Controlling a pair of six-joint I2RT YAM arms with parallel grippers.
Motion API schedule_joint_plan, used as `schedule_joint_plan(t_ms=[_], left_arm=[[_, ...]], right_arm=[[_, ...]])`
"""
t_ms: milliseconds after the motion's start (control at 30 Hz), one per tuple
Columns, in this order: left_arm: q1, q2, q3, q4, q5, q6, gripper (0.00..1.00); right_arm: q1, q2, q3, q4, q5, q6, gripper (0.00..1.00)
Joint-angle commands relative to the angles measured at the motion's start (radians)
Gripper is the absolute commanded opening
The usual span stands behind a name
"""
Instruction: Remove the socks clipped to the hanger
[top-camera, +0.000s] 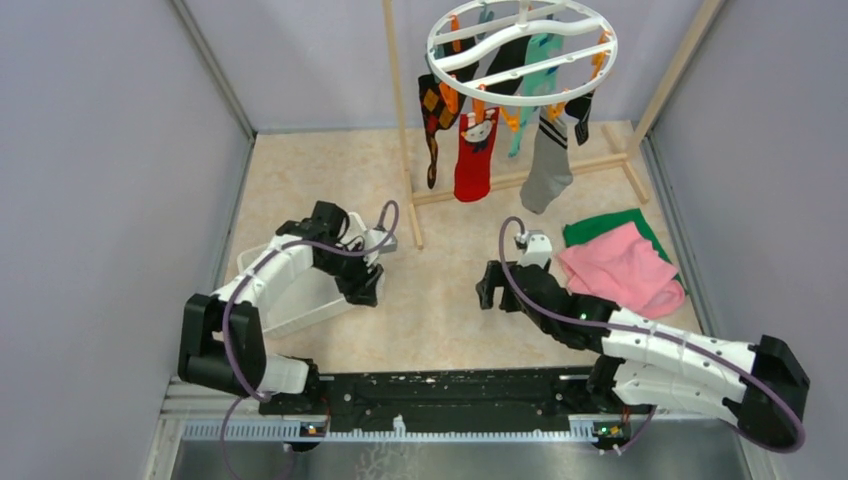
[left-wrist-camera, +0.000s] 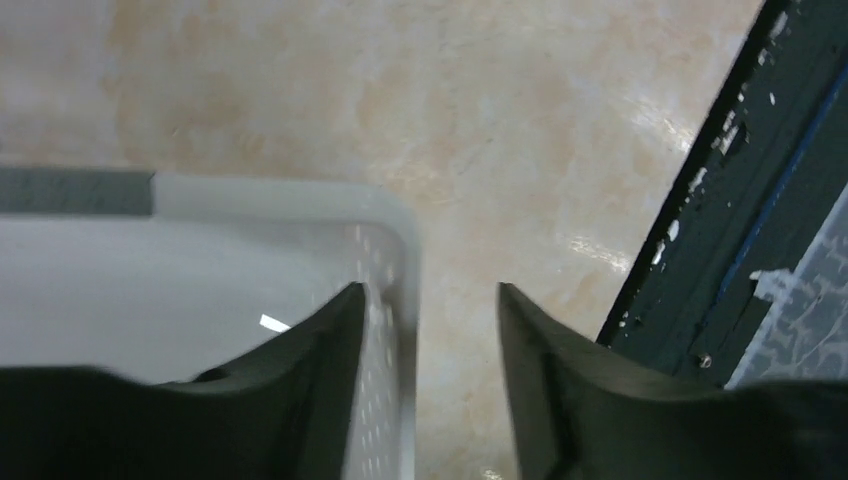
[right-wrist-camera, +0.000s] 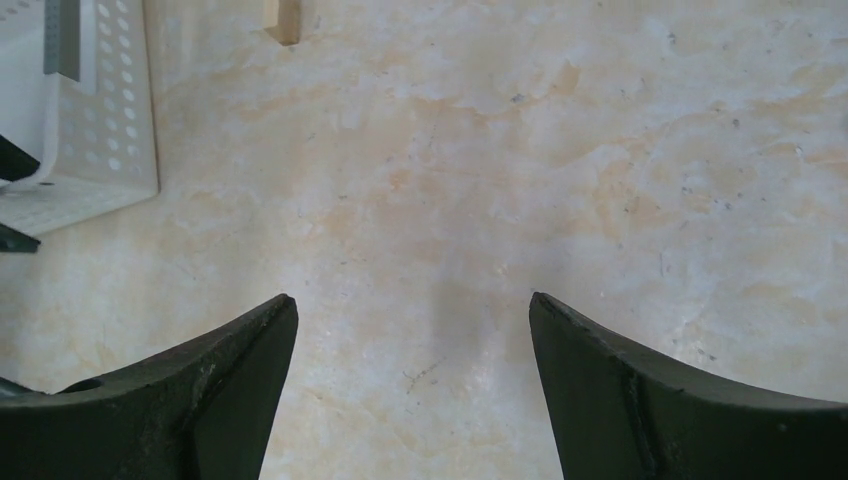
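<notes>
At the far end of the table, the hanger (top-camera: 523, 45) hangs on a wooden rack (top-camera: 403, 130) with the socks (top-camera: 476, 150) clipped beneath it. None appears removed, so the whole task remains. The left gripper (left-wrist-camera: 430, 300) sits over a white basket (top-camera: 300, 305), fingers apart and empty. The right gripper (right-wrist-camera: 412, 305) is spread wide over bare tabletop, also empty.

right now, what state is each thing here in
hanger, hanging up, socks on its clips
socks, clipped on, dangling, none removed yet
left gripper, open, straddling the white basket wall
right gripper, open, holding nothing
white basket, upright, no sock seen in it
pink cloth, crumpled, lying on the green cloth
green cloth, flat, partly covered
</notes>
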Motion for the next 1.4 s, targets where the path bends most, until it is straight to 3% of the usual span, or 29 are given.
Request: schedule_joint_plan(t_ms=[0, 33, 100, 233, 367, 500, 600, 767, 933, 1233, 1367], left_arm=[[-0.13, -0.097, -0.014, -0.024, 0.021, -0.002, 0.7], [-0.145, -0.106, -0.005, -0.033, 0.02, -0.002, 0.86], [-0.149, -0.124, 0.041, -0.063, 0.031, 0.006, 0.99], [-0.126, -0.143, 0.215, -0.173, 0.003, 0.008, 0.99], [0.027, -0.181, 0.369, -0.153, -0.025, -0.044, 0.99], [0.142, -0.197, 0.395, -0.021, -0.228, -0.187, 0.99], [0.238, -0.165, 0.398, -0.007, -0.264, -0.248, 0.99], [0.395, -0.079, 0.431, 0.007, -0.253, -0.314, 0.99], [0.426, -0.088, 0.424, -0.002, -0.197, -0.306, 0.99], [0.425, -0.082, 0.393, -0.003, -0.171, -0.275, 0.99], [0.425, -0.081, 0.392, -0.01, -0.107, -0.271, 0.99]], right_arm=[[0.026, 0.115, 0.115, 0.12, -0.045, -0.019, 0.86], [0.032, 0.148, 0.139, 0.133, -0.05, -0.023, 0.86], [0.045, 0.231, 0.187, 0.173, -0.069, -0.033, 0.87], [0.054, 0.381, 0.3, 0.236, -0.111, -0.078, 0.88], [0.055, 0.528, 0.415, 0.31, -0.17, -0.123, 0.88], [0.06, 0.704, 0.536, 0.345, -0.225, -0.152, 0.87], [0.065, 0.831, 0.654, 0.339, -0.256, -0.172, 0.83], [0.081, 1.047, 0.894, 0.268, -0.279, -0.208, 0.67], [0.088, 1.176, 1.021, 0.191, -0.26, -0.209, 0.43], [0.119, 1.02, 0.873, 0.183, -0.147, -0.179, 0.0], [0.151, 0.865, 0.728, 0.147, -0.069, -0.114, 0.0]])
